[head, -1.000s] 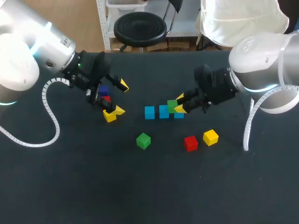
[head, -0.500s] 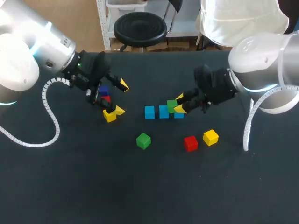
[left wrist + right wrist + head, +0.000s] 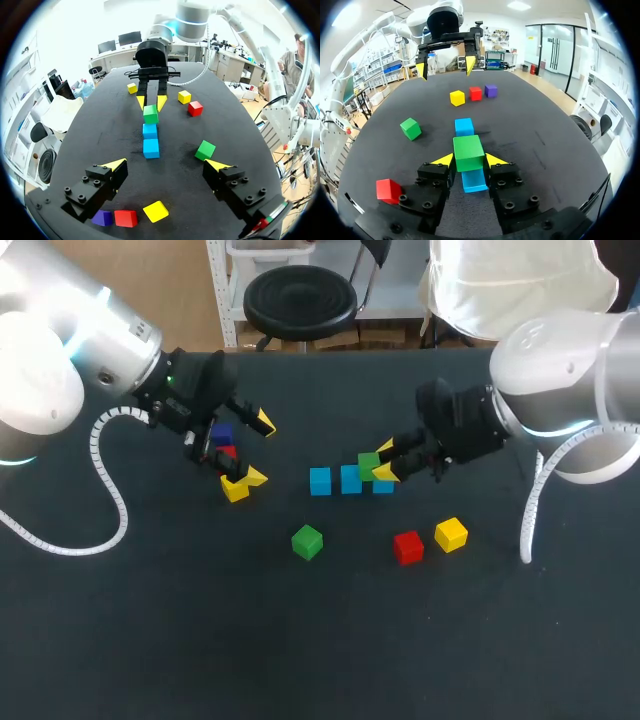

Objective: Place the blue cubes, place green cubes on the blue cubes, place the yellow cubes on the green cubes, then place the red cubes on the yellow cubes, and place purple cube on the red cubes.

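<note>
Three blue cubes [image 3: 350, 480] lie in a row at mid-table. My right gripper [image 3: 384, 462] is shut on a green cube [image 3: 369, 466], held just above the row's right part. In the right wrist view the green cube [image 3: 468, 152] sits between the yellow tips, with one blue cube [image 3: 474, 180] beneath it and another [image 3: 464, 126] ahead. A second green cube [image 3: 307, 541] lies in front of the row. A red cube [image 3: 408, 547] and a yellow cube [image 3: 451, 534] lie front right. My left gripper [image 3: 259, 450] stands open above a yellow cube [image 3: 235, 490], a red cube [image 3: 226, 452] and a purple cube [image 3: 222, 435].
In the left wrist view the open left gripper [image 3: 166, 167] faces the blue row [image 3: 151, 148]. One more yellow cube [image 3: 132, 88] lies beyond my right gripper there. The black table [image 3: 200, 640] has bare room along its front.
</note>
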{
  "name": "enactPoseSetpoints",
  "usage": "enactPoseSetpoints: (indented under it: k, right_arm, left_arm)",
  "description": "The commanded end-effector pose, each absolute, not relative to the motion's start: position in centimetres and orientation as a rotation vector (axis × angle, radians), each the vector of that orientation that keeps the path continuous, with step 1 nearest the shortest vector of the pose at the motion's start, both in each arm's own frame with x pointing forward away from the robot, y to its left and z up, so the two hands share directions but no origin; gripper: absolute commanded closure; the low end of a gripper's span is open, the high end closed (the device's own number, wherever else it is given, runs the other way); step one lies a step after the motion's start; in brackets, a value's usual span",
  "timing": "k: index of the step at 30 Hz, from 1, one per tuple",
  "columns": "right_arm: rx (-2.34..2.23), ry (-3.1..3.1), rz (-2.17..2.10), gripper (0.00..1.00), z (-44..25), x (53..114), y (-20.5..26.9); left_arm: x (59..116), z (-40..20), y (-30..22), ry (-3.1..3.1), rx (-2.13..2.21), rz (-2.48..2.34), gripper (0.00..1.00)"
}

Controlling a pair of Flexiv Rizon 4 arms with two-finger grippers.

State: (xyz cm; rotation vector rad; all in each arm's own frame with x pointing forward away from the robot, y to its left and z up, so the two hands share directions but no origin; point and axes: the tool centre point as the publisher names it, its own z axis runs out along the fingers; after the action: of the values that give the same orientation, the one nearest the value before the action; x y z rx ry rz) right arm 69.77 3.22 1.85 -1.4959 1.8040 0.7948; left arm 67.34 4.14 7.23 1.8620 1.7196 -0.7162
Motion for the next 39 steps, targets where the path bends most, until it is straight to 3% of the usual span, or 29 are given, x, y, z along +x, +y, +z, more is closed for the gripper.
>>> enactPoseSetpoints:
  k: [1,39]
  right_arm:
    - [-1.496,1.799,0.799,1.0,1.79,69.87,3.2]
    - [-1.511,1.791,0.807,1.0,1.6,70.34,3.35]
  left_arm:
    - [67.37,7.16,4.24,1.713,1.862,-0.718,0.0]
    - [67.37,7.16,4.24,1.713,1.862,-0.718,0.0]
